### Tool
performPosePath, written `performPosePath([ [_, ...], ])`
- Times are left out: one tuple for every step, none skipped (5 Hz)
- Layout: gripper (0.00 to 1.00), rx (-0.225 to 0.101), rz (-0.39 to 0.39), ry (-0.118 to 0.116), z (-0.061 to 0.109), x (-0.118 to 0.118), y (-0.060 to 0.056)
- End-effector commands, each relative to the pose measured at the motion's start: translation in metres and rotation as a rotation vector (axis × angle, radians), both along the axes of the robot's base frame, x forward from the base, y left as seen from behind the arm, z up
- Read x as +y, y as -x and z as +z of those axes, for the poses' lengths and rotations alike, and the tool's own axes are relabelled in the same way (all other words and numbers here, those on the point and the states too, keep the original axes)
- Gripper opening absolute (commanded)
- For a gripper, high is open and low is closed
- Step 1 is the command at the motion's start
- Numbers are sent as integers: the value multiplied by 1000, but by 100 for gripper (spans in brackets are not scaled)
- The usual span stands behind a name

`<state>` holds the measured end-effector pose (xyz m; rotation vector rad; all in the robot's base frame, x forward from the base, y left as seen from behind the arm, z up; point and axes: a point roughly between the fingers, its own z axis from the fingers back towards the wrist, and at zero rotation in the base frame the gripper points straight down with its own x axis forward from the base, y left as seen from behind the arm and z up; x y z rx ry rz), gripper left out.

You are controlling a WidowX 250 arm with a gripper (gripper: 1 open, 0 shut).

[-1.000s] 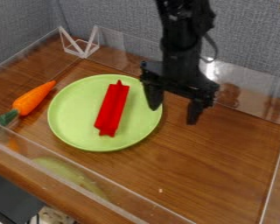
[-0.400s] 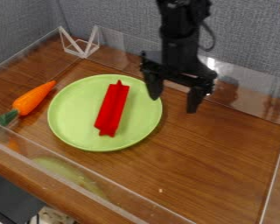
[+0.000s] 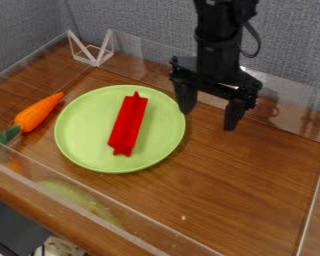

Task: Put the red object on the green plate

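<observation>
On a wooden desk [image 3: 243, 200], from left to right: an orange carrot [image 3: 40, 112] with a green top, lying at a slant near the plate; a round green plate [image 3: 85, 140] (flat, with a low rim); on it, a bit right of its middle, the red bar [image 3: 127, 125], touching nothing but the plate; then, just beyond the plate's right edge, the black gripper [image 3: 210, 112], its fingers spread wide, pointing down with nothing between them.

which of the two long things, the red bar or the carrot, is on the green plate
The red bar; the carrot lies off the plate, beside it.
</observation>
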<state>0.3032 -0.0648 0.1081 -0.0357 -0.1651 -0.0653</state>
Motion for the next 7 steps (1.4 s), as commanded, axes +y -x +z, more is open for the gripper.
performPosePath([
  [100, -52, 22, 7, 17, 2, 11],
  [100, -56, 0, 10, 19, 6, 0],
  [100, -39, -16, 5, 18, 9, -9],
  [100, -18, -25, 7, 10, 11, -5],
  [100, 0, -33, 11, 3, 12, 2],
  [100, -8, -49, 15, -1, 14, 0],
  [100, -18, 22, 12, -16, 29, -5],
])
